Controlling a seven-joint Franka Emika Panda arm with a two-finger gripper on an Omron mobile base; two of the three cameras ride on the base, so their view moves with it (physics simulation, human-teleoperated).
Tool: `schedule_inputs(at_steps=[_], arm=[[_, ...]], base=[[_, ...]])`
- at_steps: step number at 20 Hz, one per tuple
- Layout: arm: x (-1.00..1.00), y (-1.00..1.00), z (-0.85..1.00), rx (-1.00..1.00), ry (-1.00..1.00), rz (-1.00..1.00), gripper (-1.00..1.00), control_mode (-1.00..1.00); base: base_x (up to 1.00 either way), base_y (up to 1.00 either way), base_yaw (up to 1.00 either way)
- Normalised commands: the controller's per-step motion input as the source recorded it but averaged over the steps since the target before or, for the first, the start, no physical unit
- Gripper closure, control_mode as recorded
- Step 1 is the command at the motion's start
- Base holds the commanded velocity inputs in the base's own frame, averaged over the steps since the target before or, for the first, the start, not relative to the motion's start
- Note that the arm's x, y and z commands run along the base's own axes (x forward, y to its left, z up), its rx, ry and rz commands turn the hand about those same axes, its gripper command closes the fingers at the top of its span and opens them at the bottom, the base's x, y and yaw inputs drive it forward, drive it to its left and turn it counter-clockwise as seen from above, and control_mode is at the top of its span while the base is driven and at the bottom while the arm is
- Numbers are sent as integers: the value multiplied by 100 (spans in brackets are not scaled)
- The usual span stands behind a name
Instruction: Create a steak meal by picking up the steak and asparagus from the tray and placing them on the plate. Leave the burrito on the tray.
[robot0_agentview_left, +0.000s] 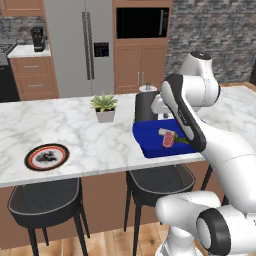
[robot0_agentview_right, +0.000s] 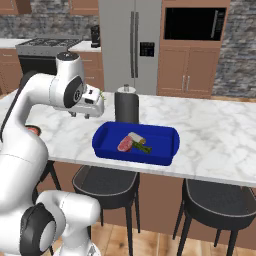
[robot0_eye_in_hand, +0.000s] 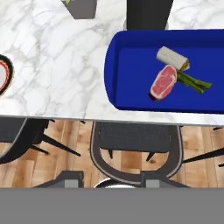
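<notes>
Hovering high above the counter's near edge, the gripper sits left of the tray and well apart from everything on it; its fingers are spread. The steak, the burrito and the asparagus lie clustered at the tray's middle, the steak touching or nearly touching the burrito on one side and the asparagus on the other. This crowding is the main hazard: a finger coming down beside the steak is likely to nudge the burrito or pin a stalk of asparagus, so that the wrong item is dragged or lifted. The asparagus, being thin and low, may slip from a closing grasp or be pressed flat against the tray floor. The plate rests far off along the counter, with a potted plant standing between the two, so a long carry follows each pick; a loosely held item could drop on the marble en route. A dark cylindrical object behind the tray could obstruct a rearward approach.
</notes>
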Motion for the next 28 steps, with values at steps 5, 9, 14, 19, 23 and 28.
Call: schedule_inputs(at_steps=[5, 9, 14, 19, 23, 28], arm=[[11, -7, -17, 0, 0, -1, -100, -100], [3, -38, -44, 0, 0, -2, -100, -100], [17, -80, -26, 4, 1, -4, -100, -100], [30, -55, -38, 11, 9, -4, -100, -100], [29, -11, -32, 4, 16, 0, -100, -100], [25, 4, -32, -1, 19, -4, -100, -100]], base=[[0, 0, 0], [0, 0, 0], [0, 0, 0], [0, 0, 0], [0, 0, 0], [0, 0, 0]])
